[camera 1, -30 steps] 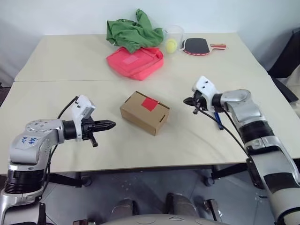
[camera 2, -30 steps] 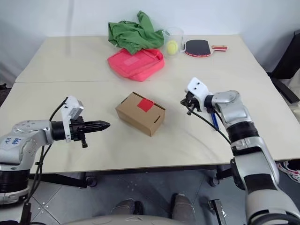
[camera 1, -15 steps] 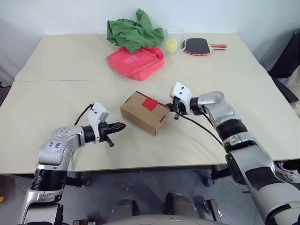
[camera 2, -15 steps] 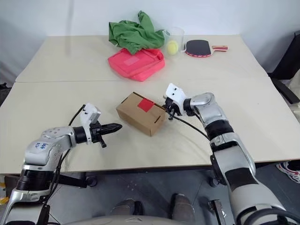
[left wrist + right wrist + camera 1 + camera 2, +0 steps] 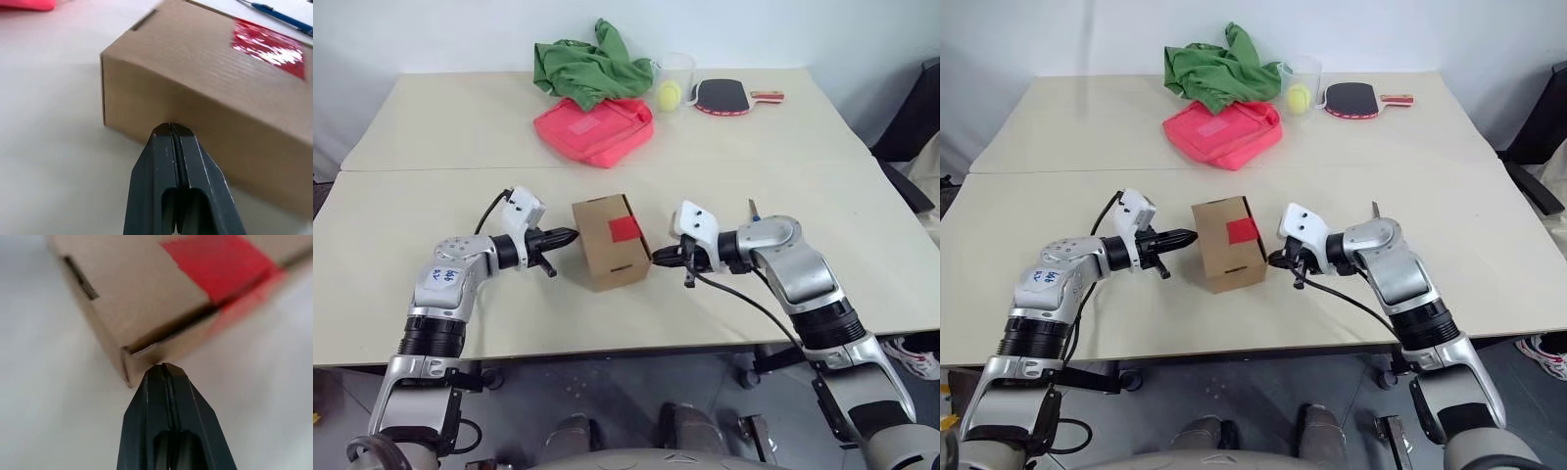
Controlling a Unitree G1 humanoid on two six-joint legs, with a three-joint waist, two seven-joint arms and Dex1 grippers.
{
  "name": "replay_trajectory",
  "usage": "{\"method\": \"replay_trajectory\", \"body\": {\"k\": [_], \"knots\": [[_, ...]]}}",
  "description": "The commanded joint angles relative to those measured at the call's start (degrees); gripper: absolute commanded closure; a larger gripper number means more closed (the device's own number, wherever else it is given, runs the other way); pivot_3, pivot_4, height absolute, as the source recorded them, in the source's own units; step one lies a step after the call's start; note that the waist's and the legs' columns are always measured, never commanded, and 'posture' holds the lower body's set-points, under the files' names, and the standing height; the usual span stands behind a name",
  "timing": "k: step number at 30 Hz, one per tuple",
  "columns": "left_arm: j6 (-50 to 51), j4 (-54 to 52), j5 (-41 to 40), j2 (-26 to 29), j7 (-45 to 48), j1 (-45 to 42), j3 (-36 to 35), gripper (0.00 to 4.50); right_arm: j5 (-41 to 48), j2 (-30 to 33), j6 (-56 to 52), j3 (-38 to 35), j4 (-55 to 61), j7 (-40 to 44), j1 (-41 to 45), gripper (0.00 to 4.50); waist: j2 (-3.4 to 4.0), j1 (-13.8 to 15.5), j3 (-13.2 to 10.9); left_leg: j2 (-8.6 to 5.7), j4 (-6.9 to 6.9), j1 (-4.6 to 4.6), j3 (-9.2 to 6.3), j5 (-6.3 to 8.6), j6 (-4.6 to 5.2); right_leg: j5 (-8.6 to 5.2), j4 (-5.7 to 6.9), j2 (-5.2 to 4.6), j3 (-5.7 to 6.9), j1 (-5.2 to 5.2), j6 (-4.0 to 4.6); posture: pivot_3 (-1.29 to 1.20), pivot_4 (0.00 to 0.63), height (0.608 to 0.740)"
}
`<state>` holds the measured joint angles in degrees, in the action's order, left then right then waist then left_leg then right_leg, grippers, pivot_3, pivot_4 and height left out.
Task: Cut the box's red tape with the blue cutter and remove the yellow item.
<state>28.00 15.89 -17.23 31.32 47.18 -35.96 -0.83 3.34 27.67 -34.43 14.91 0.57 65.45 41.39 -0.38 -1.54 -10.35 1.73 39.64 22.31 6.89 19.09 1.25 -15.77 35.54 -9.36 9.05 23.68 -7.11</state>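
Both pairs of jaws are pressed together, empty: the left gripper [image 5: 570,236] has its tip against one side of the box [image 5: 607,245], the right gripper [image 5: 660,258] against the opposite corner. Between them the box sits on the table [image 5: 431,196], its red tape [image 5: 625,228] facing up. Beyond the right arm, the blue cutter [image 5: 274,13] lies on the table.

The light was bright and soft. The box [image 5: 610,240] threw only a faint shadow on the table [image 5: 431,127]. Up close, the tape [image 5: 268,45] shone with glare and looked blurry.
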Motion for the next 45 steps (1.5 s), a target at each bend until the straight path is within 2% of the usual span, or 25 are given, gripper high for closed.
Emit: {"method": "replay_trajectory", "body": {"k": [1,10,14,21,25,30,33,36,42,45], "knots": [[-3.2,2.9,1.3,-0.4,1.1,-2.8,0.5,4.50,2.7,-1.2,-4.0,0.4,7.3,-1.9,-0.6,4.48,0.00,0.0,0.0,0.00,0.00,0.00,0.01,0.00,0.00,0.00,0.00,0.00,0.01,0.00,0.00,0.00,0.150,0.740],[-8.1,11.0,3.8,-1.2,3.1,-7.0,1.3,4.50,6.3,-4.2,-9.7,2.9,14.3,-6.4,-2.7,4.48,0.00,0.0,0.0,-0.02,0.01,0.03,0.04,0.00,0.00,0.00,-0.01,0.00,0.04,-0.01,0.00,0.00,0.150,0.740],[-7.7,10.4,3.8,-0.4,4.4,-6.6,0.9,4.50,5.0,-2.7,-8.5,4.4,14.5,-8.2,-4.3,4.48,-0.01,0.0,0.0,-0.02,0.00,0.02,0.05,0.00,0.00,0.00,0.00,0.00,0.05,-0.01,0.00,0.00,0.150,0.740],[-5.9,9.6,3.2,6.2,9.1,-6.5,-0.8,4.50,5.2,2.5,-10.2,0.6,16.5,-11.7,-4.5,4.48,-0.01,0.0,0.0,0.00,0.00,0.04,0.04,0.00,0.00,0.00,-0.02,0.00,0.05,0.02,0.00,0.00,0.150,0.740],[-1.3,7.5,0.1,10.4,15.8,-8.8,-1.2,4.50,5.8,5.6,-13.7,-2.6,19.2,-14.0,-4.1,4.48,-0.01,0.0,0.0,0.00,-0.02,0.06,0.04,0.00,0.00,0.00,-0.03,0.00,0.04,0.05,0.00,0.00,0.150,0.740],[4.0,3.7,-2.6,12.6,22.9,-11.3,0.3,4.50,7.8,7.1,-20.5,-6.2,22.6,-17.0,-3.0,4.48,-0.02,0.2,0.0,-0.01,-0.01,0.09,0.04,0.00,0.00,0.00,-0.05,0.00,0.05,0.04,0.00,0.00,0.150,0.740],[3.7,3.1,-2.9,12.5,26.7,-12.3,1.3,4.50,8.4,7.1,-24.2,-7.9,23.9,-19.5,-2.0,4.48,-0.02,0.1,0.0,-0.01,-0.01,0.09,0.05,0.00,0.00,0.00,-0.04,0.00,0.04,0.04,0.00,0.00,0.150,0.740],[-1.8,5.8,-1.4,11.3,30.6,-13.7,3.4,4.50,9.7,6.7,-28.9,-9.1,26.6,-21.8,-1.1,4.48,-0.03,0.1,0.0,-0.01,-0.01,0.09,0.08,0.00,0.00,0.00,-0.03,0.01,0.05,0.06,0.00,0.00,0.150,0.740],[-7.3,12.2,2.5,7.6,26.3,-16.4,4.1,4.50,10.6,6.1,-33.6,-8.5,28.4,-26.0,-1.1,4.48,-0.03,0.1,0.0,-0.02,-0.01,0.11,0.10,0.00,0.01,0.00,-0.07,0.01,0.05,0.05,0.00,0.00,0.150,0.740],[-6.2,13.9,4.4,7.2,22.1,-16.8,3.7,4.50,10.5,5.9,-33.9,-7.1,28.4,-27.8,-2.3,4.48,-0.03,0.0,0.0,-0.02,-0.03,0.11,0.09,0.00,0.01,0.00,-0.06,0.01,0.05,0.06,0.00,0.00,0.150,0.740]]}}
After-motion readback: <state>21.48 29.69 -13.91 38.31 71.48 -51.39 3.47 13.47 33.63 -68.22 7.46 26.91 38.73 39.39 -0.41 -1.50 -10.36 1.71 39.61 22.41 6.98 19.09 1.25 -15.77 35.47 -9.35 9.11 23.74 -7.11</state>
